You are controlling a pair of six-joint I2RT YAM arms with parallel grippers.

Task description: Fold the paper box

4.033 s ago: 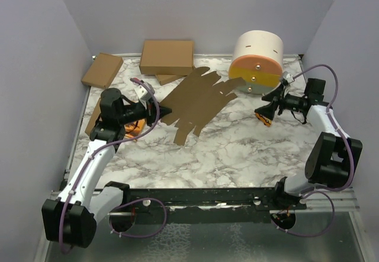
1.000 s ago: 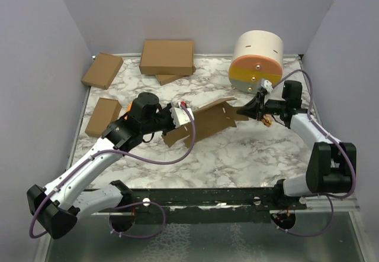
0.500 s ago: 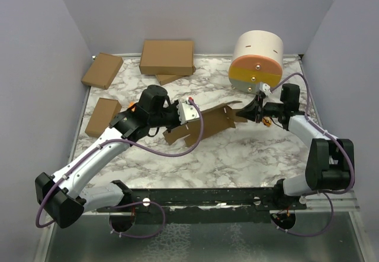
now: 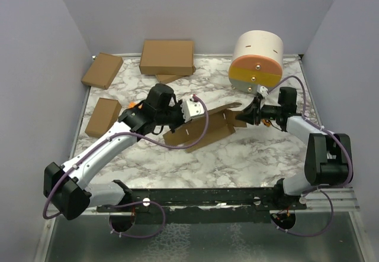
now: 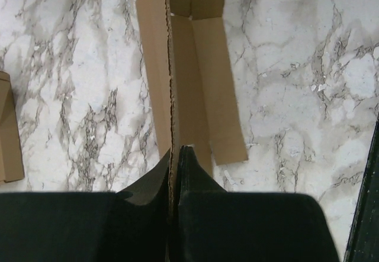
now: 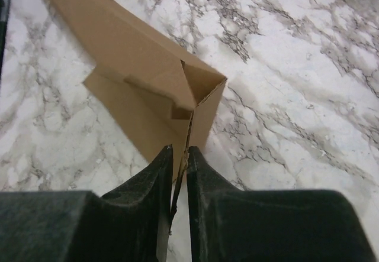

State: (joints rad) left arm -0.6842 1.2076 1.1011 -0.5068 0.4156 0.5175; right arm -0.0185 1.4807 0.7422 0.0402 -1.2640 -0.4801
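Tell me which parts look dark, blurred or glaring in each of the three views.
Top external view: even light, sharp, only a soft shadow under the paper box. Left wrist view: the left gripper is black without detail, the paper box sharp. Right wrist view: the right gripper is dark too, and the marble table shows no glare.

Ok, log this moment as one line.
step: folding | box: partly folded, one panel raised | left gripper: shut on box edge | right gripper: opening at opposite end
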